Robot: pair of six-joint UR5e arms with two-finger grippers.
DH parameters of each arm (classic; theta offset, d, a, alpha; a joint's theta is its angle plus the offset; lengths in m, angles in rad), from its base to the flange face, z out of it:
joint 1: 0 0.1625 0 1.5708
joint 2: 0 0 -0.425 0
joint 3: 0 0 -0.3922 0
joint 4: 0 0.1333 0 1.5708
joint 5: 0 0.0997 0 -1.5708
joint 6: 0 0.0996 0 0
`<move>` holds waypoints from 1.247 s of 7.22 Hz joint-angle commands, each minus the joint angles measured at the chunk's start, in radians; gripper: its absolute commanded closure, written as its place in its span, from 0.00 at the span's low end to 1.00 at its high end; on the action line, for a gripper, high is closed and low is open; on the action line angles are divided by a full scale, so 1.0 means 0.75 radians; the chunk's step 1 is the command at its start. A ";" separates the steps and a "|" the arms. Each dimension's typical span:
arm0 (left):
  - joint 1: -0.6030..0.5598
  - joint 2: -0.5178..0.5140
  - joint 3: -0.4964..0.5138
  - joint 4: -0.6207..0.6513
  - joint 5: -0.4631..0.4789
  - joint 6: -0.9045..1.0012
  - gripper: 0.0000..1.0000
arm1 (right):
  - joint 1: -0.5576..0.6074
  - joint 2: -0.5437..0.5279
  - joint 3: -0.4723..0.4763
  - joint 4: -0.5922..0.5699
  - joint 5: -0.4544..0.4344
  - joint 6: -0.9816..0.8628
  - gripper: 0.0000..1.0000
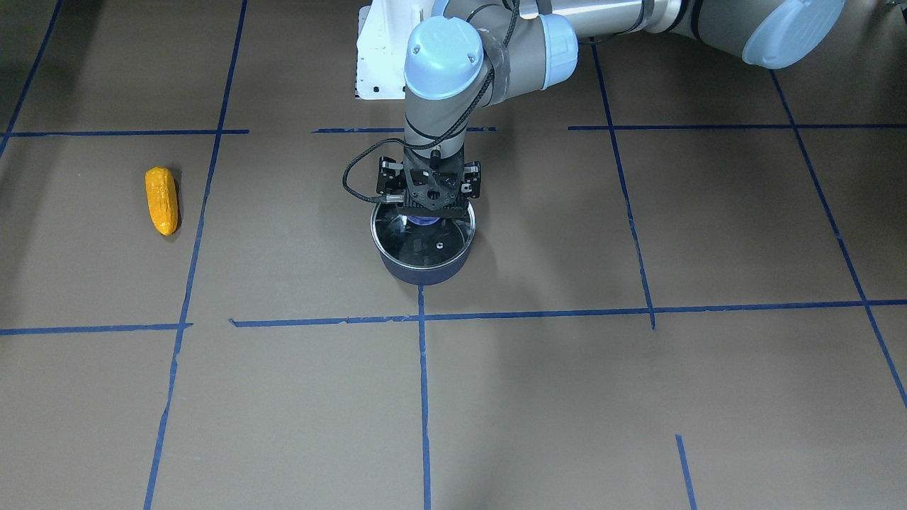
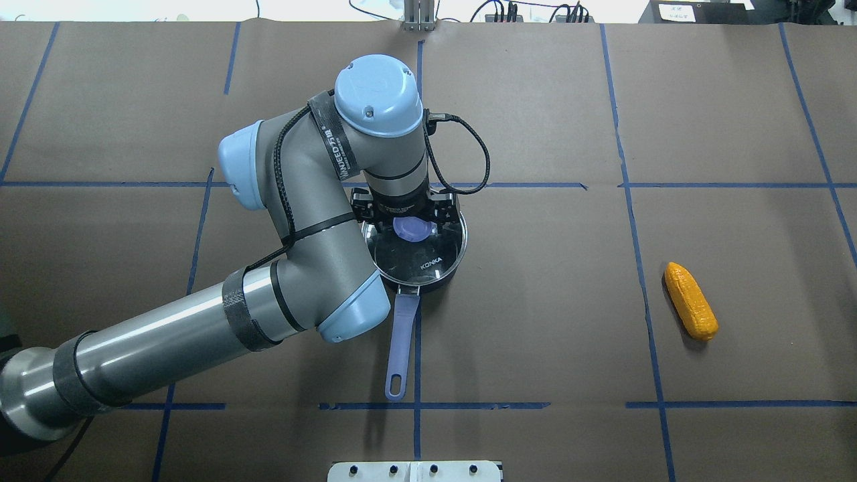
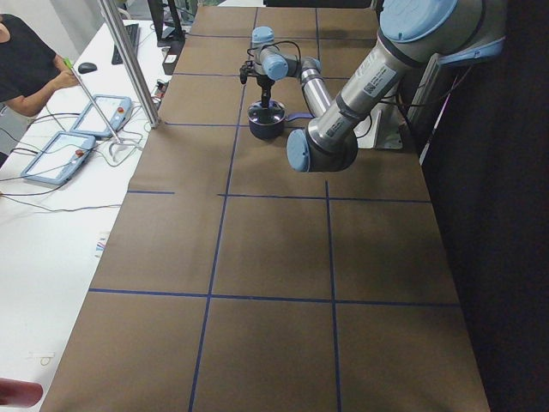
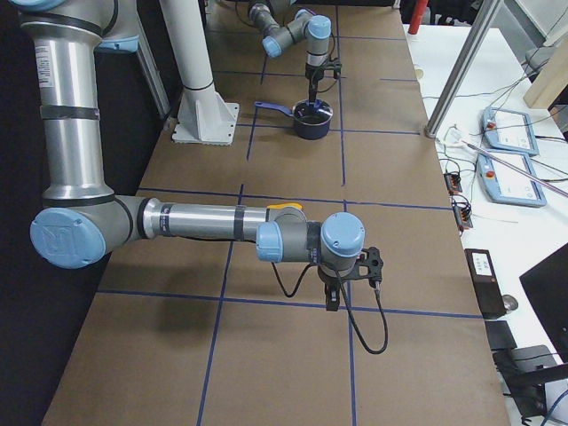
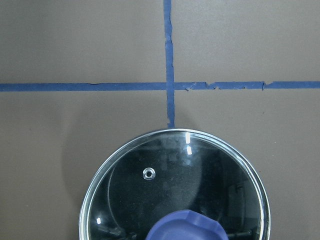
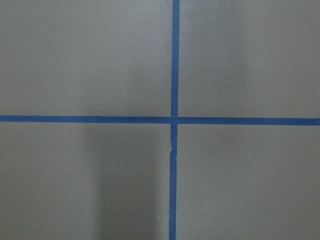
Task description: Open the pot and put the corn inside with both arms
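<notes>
The left arm (image 2: pixel 301 268) holds its jaws open just over the blue knob (image 2: pixel 413 229) of the lid (image 2: pixel 418 260) on the pot (image 1: pixel 423 270), the right arm (image 4: pixel 204 222) holds its jaws, open or closed I cannot tell, above the surface (image 2: pixel 535 335), and the corn (image 2: pixel 690 300) lies well apart from the pot.

You see the left arm (image 3: pixel 356 90) stretched far along the table (image 3: pixel 274 249), its gripper (image 3: pixel 264 96) directly over the pot (image 3: pixel 267 127). The pot's handle (image 3: pixel 298 117) sticks out to the right.
</notes>
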 commanded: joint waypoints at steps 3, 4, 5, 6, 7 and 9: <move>0.013 -0.016 0.059 -0.063 0.018 -0.003 0.00 | -0.002 0.002 -0.002 0.000 0.000 -0.001 0.00; 0.013 -0.018 0.057 -0.063 0.018 -0.015 0.04 | -0.002 0.002 -0.002 -0.002 -0.002 -0.001 0.00; 0.011 -0.019 0.057 -0.063 0.018 -0.028 0.17 | -0.002 0.002 -0.002 -0.002 -0.002 -0.001 0.00; 0.011 -0.019 0.057 -0.063 0.020 -0.028 0.30 | -0.002 0.002 -0.002 -0.002 -0.002 -0.001 0.00; 0.013 -0.019 0.052 -0.063 0.020 -0.026 0.44 | -0.002 0.002 0.000 -0.002 -0.002 -0.001 0.00; 0.011 -0.019 0.038 -0.059 0.038 -0.022 0.68 | -0.002 0.004 0.000 -0.002 -0.002 -0.001 0.00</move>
